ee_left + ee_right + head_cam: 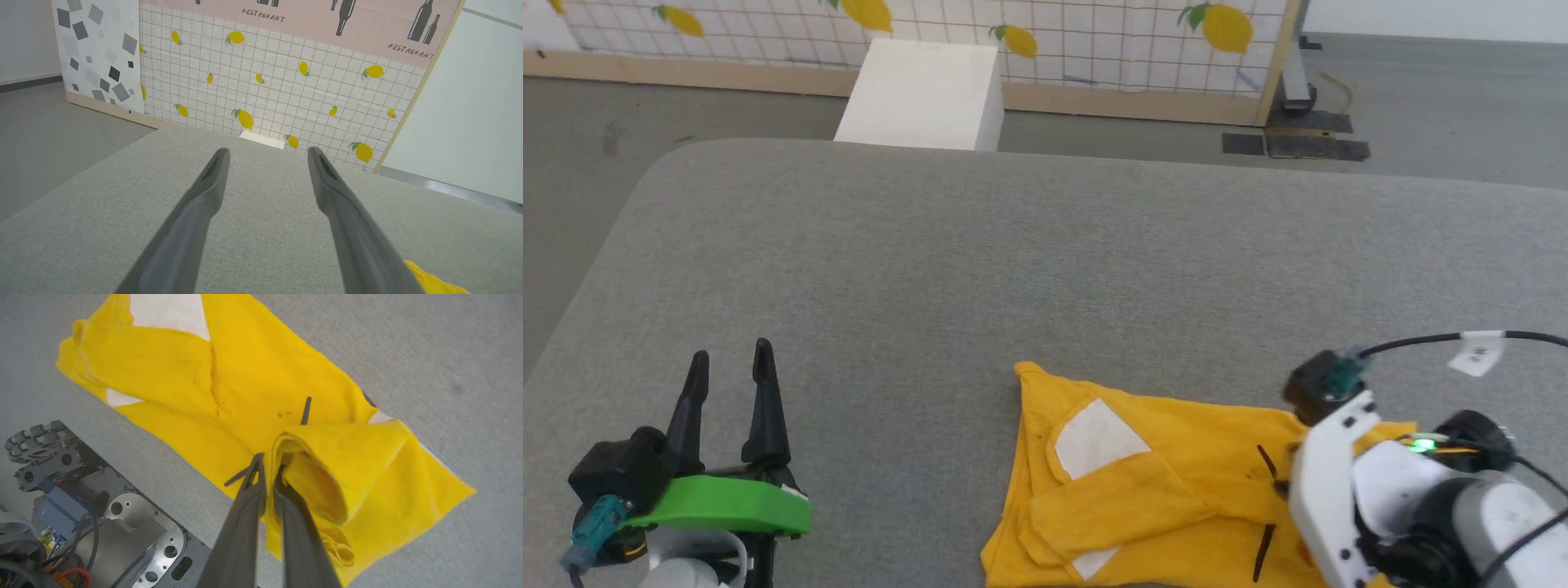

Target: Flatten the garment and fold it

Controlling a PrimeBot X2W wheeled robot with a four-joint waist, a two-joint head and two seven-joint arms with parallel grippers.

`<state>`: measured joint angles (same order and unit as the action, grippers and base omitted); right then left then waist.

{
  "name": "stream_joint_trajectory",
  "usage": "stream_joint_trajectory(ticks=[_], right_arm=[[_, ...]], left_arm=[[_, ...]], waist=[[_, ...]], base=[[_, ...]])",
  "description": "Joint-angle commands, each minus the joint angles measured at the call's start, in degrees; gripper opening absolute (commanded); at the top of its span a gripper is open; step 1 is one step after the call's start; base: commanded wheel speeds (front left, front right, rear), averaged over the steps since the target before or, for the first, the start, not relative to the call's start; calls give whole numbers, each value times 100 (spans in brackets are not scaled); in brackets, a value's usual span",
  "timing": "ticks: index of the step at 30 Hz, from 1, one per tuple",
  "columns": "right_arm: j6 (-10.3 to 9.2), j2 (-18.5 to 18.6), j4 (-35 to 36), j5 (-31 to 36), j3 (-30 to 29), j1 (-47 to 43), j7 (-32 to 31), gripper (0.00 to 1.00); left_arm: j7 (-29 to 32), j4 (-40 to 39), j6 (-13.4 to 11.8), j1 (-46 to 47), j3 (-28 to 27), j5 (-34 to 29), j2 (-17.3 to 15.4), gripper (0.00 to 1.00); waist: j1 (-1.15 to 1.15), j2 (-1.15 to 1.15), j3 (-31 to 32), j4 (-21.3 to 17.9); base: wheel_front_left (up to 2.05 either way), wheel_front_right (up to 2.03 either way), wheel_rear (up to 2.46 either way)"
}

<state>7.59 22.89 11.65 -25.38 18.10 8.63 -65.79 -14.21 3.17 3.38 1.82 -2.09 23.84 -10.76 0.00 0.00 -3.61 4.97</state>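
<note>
The garment [1143, 482], a bright yellow T-shirt with white patches and black stripes, lies rumpled at the near right of the grey surface [1029, 269]. In the right wrist view my right gripper [269, 461] is shut on a raised fold of the garment [253, 367], lifting that edge over the rest of the cloth. My right wrist [1347, 482] hangs over the shirt's right part in the head view, hiding the fingers. My left gripper [731, 359] stands open at the near left, well clear of the shirt. A yellow corner of the garment [429, 281] peeks in at the lower right of the left wrist view beside my open left gripper [267, 155].
A white box [923, 94] stands on the floor beyond the surface's far edge, before a lemon-printed tiled wall panel [1094, 33]. Grey floor lies left of the surface. The robot's own base [81, 506] shows below the surface's near edge in the right wrist view.
</note>
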Motion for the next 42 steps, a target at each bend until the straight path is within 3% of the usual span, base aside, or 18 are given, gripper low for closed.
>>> stream_joint_trajectory(ticks=[1, 10, 20, 29, 30, 31, 32, 38, 42], right_arm=[[-10, -105, -116, -47, 179, 170, 166, 0], [-10, -853, -1088, -94, 1013, 861, 1101, 0], [-10, -1654, -2561, 99, 1239, 1297, 1916, 0], [-10, -1921, -3810, 257, 1312, 1469, 2659, 0], [-10, -1942, -3869, 214, 1356, 1501, 2756, 30], [-10, -1955, -3898, 169, 1405, 1529, 2818, 88], [-10, -1970, -3897, 70, 1467, 1563, 2890, 100], [-10, -1998, -3348, -838, 2004, 1779, 3230, 100], [-10, -1999, -2976, -1100, 2229, 1916, 3495, 100]], left_arm=[[-7, -24, -22, -81, 15, 53, 8, 100], [-17, -14, -11, -129, 82, 99, 57, 100], [-43, 86, 32, -8, 190, 129, 170, 100], [-56, 222, 83, 128, 269, 124, 194, 100], [-58, 234, 87, 136, 277, 123, 195, 100], [-58, 243, 90, 140, 285, 119, 194, 100], [-60, 255, 93, 143, 289, 115, 189, 100], [-62, 315, 110, 138, 342, 98, 163, 100], [-40, 319, 111, 108, 387, 63, 114, 100]], waist=[[0, 0, -61, 184], [0, 0, -224, 601], [0, 0, -389, 799], [0, 0, -481, 837], [0, 0, -474, 826], [0, 0, -463, 813], [0, 0, -443, 785], [0, 0, -268, 603], [0, 0, -106, 406]], base=[[0, 0, 0], [0, 0, 0], [0, 0, 0], [0, 0, 0], [0, 0, 0], [0, 0, 0], [0, 0, 0], [0, 0, 0], [0, 0, 0]])
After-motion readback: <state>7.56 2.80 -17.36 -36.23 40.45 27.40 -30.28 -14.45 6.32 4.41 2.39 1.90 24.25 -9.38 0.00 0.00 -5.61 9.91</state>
